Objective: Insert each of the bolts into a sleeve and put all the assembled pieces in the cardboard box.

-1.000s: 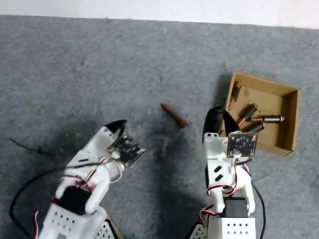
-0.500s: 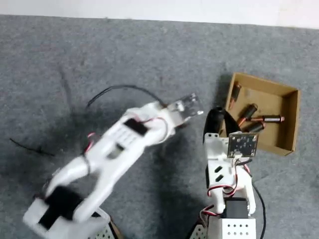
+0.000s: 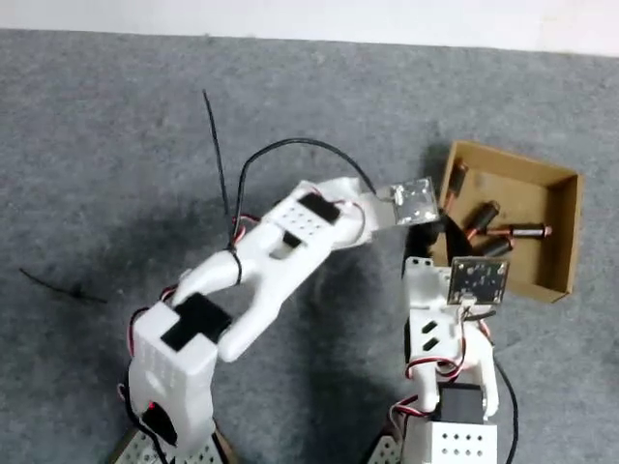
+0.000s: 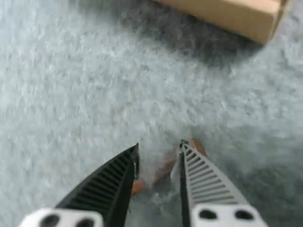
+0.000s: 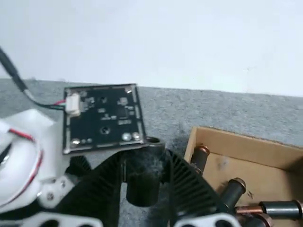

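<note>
A rusty brown bolt [image 4: 161,172] lies on the grey carpet between the fingers of my open left gripper [image 4: 159,147], which is lowered over it. In the high view the left arm's wrist board [image 3: 414,203] hangs just left of the cardboard box [image 3: 566,237]. The box holds several assembled bolt-and-sleeve pieces [image 3: 484,217]. My right gripper [image 5: 144,165] is shut on a black sleeve [image 5: 141,184], held upright close beside the left wrist board [image 5: 102,118]. It stands at the box's near left corner [image 3: 430,237].
A thin black wire [image 3: 58,286] lies on the carpet at the far left. The left arm's cable [image 3: 218,145] loops up over the middle. The box's side wall [image 4: 227,14] stands just beyond the bolt. A white wall bounds the far edge.
My left arm has swung from the near left, out and to the right, and come down over the bolt, which it now covers in the high view. The right arm has stayed put.
</note>
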